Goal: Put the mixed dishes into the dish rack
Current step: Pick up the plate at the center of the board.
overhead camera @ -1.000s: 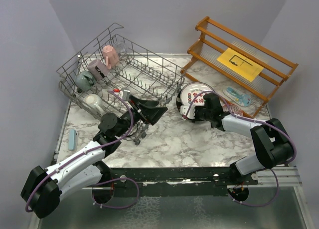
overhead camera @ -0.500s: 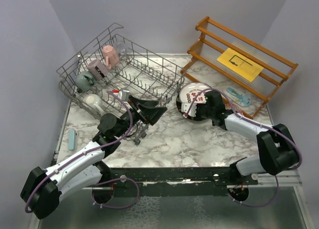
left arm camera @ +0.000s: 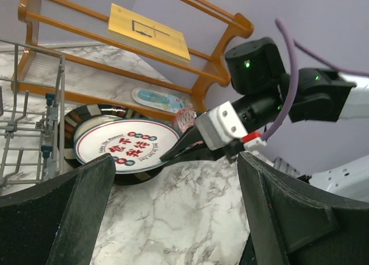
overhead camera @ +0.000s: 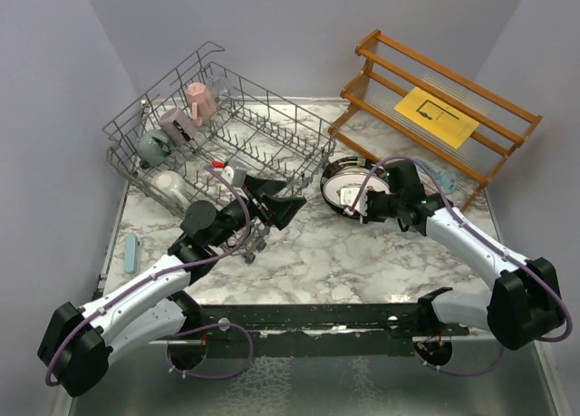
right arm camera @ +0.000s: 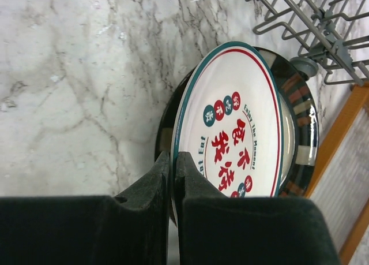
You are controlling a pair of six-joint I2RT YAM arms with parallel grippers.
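The green-rimmed plate (overhead camera: 344, 182) with red characters is tilted up on its edge over a dark striped dish (right arm camera: 302, 123). My right gripper (overhead camera: 358, 200) is shut on the plate's near rim; in the right wrist view both fingers (right arm camera: 164, 178) pinch the rim of the plate (right arm camera: 236, 120). My left gripper (overhead camera: 285, 198) is open and empty, just left of the plate, facing it (left arm camera: 124, 149). The grey wire dish rack (overhead camera: 263, 130) stands at the back left and holds pink (overhead camera: 201, 101), mauve (overhead camera: 174, 126), grey-teal (overhead camera: 152, 147) and cream (overhead camera: 170, 188) mugs.
The orange-brown wooden shelf (overhead camera: 453, 117) with the yellow sheet (overhead camera: 437, 115) stands at the back right. A blue patterned dish (left arm camera: 155, 97) and a red patterned cup (left arm camera: 185, 119) sit under it. A small blue object (overhead camera: 131, 251) lies at the table's left edge.
My right arm has risen and swung right, tipping the red-character plate up by its rim. My left gripper has stayed in place, still open.
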